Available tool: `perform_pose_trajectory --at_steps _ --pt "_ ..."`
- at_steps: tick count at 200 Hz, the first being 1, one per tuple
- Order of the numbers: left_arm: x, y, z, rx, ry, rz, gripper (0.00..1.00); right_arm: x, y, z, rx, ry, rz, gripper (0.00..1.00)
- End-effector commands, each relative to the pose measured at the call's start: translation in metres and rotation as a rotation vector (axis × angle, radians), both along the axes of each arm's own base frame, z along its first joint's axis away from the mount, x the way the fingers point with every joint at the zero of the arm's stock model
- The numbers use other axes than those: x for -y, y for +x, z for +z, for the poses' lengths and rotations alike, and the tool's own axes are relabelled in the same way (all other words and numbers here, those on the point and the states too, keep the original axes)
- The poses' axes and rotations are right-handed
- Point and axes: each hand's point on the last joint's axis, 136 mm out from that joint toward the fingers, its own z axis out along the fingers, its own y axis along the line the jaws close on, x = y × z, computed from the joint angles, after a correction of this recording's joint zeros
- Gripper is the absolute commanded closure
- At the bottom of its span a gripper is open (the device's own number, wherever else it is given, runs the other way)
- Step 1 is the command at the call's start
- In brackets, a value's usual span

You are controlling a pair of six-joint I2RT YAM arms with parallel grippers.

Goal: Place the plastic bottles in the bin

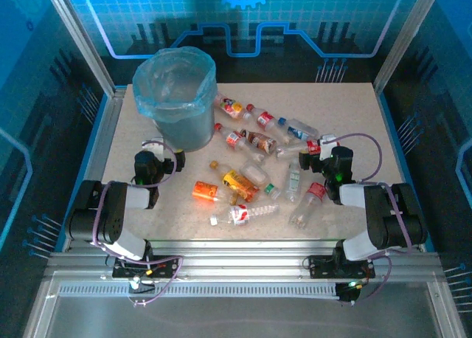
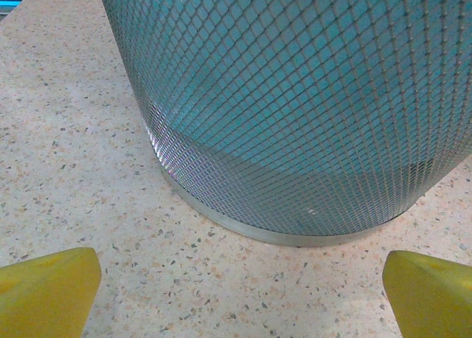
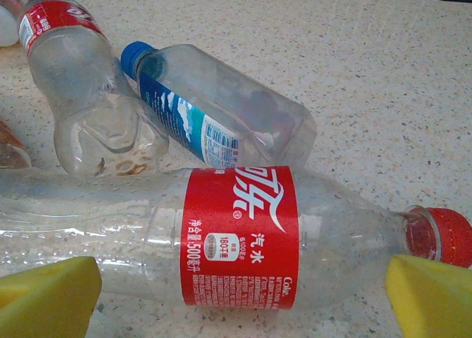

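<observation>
- Both pairs of jaws stand wide apart and hold nothing. Your left gripper (image 2: 236,297) faces the foot of the bin (image 2: 295,116); your right gripper (image 3: 240,301) sits low over a red-labelled bottle (image 3: 236,235).
- The plastic bottles (image 1: 254,168) lie scattered on the table (image 1: 354,116), right of the bin and between the two arms.
- They look empty, so expect them to be very light. The walls are thin and clear, and one red-capped bottle (image 3: 81,87) is already dented, so a hard squeeze will likely buckle them.
- The smooth, round plastic will probably roll or squirt out of the pads.
- The red-labelled bottle lies lengthwise between your right fingers, cap towards one and base towards the other. Turn the wrist so the jaws cross its body.
- Take hold at the labelled middle, or near the stiffer shoulder below the cap.
- The blue-capped bottle (image 3: 221,116) touches it on the far side; expect it to shift.
</observation>
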Motion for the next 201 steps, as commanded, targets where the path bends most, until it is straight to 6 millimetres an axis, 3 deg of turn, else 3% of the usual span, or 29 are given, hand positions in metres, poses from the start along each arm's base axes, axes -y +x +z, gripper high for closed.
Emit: perform_pose_trajectory --at_steps 1,37,72,109,154,176,201 --pt "-0.002 0.001 0.029 0.111 -0.012 0.031 0.01 0.004 0.009 0.027 0.018 -0.005 -0.031 0.01" --pt "-0.004 -0.033 0.073 0.171 -0.024 0.077 0.04 0.024 -0.014 0.054 -0.031 0.062 -0.187 0.05" --pt "-0.005 -0.062 0.116 0.15 -0.184 0.147 0.1 0.035 -0.06 0.057 -0.248 0.177 -0.355 0.05" --pt "0.022 -0.09 0.168 0.124 -0.234 0.053 0.14 0.02 -0.112 0.052 -0.485 0.323 -0.409 0.01" --pt "0.05 -0.112 0.257 0.145 -0.106 -0.113 0.15 -0.003 -0.173 0.041 -0.629 0.394 -0.374 0.01" --pt "0.064 -0.113 0.283 0.116 -0.095 -0.184 0.19 -0.019 -0.191 0.034 -0.645 0.451 -0.323 0.08" --pt "0.097 -0.109 0.302 0.079 -0.12 -0.313 0.23 -0.031 -0.207 0.022 -0.682 0.463 -0.313 0.14"
